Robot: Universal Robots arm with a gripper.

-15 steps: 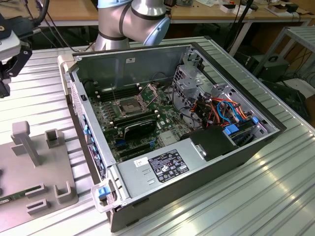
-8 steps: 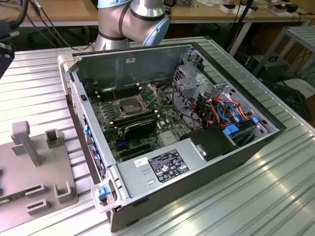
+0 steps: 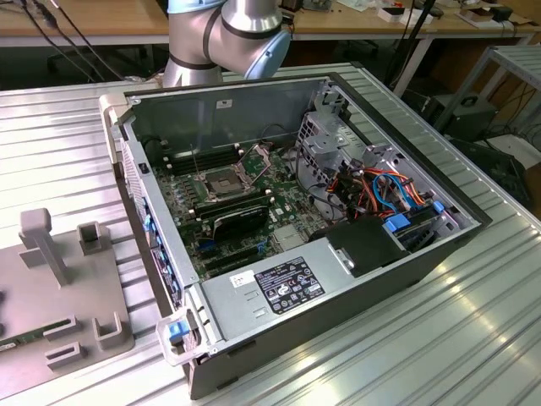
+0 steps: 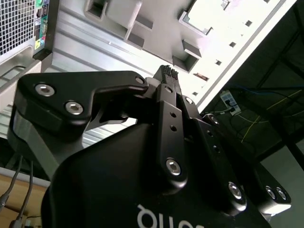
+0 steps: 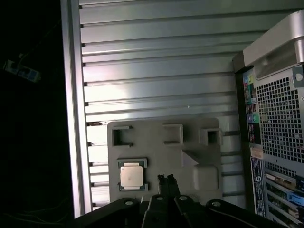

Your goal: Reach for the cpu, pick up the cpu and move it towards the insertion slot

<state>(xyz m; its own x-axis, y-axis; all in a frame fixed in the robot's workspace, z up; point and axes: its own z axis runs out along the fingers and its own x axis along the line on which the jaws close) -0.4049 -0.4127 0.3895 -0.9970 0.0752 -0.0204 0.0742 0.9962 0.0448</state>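
The hand (image 5: 166, 179), pinched closed, points down near the cpu (image 5: 130, 175)

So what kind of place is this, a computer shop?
More likely a robot lab or workshop. A robot arm stands behind an open computer case on a ridged metal table, and wooden workbenches run along the back.

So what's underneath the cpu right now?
In the first wrist view the cpu lies flat in a square nest on the grey fixture plate, which rests on the ribbed metal table. The nest's floor beneath the chip is covered.
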